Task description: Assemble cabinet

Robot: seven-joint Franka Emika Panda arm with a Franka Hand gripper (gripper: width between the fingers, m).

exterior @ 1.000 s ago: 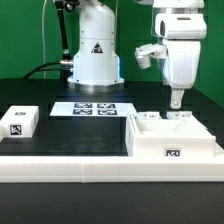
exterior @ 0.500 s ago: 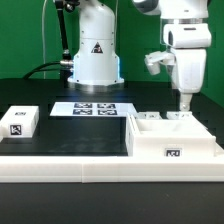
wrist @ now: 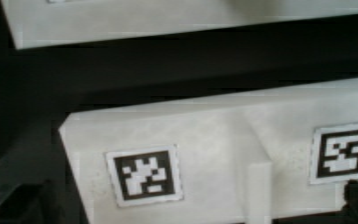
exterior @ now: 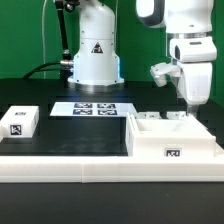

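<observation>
The cabinet (exterior: 175, 140) sits at the front of the black table (exterior: 60, 135), on the exterior view's right, with its near wall against the white ledge (exterior: 70, 168) that runs along the table's front edge. From the exterior view, 1 front tag (exterior: 175, 153) shows on that wall, and the top edge is notched and open. The wrist view shows a close stretch of a white panel and part of another white piece, slightly blurred. The panel carries 2 tags side by side, the nearer tag (wrist: 144, 176) and the farther tag (wrist: 345, 150), with a raised rib between them and a dark gap beyond the panel's far edge. The gripper (exterior: 190, 104) hangs upright over the cabinet's far corner on the exterior view's right, its tip at about rim level. Whether it touches the rim cannot be told. The fingers merge into 1 thin shape there and are only faint in the wrist view, but the jaws are fully open. Only the exterior view shows the marker board (exterior: 92, 108) lying flat behind the cabinet, the robot base (exterior: 95, 55) behind that, and a small white block (exterior: 20, 122) well apart at the exterior view's left. Bare black tabletop lies between the block and the cabinet.
</observation>
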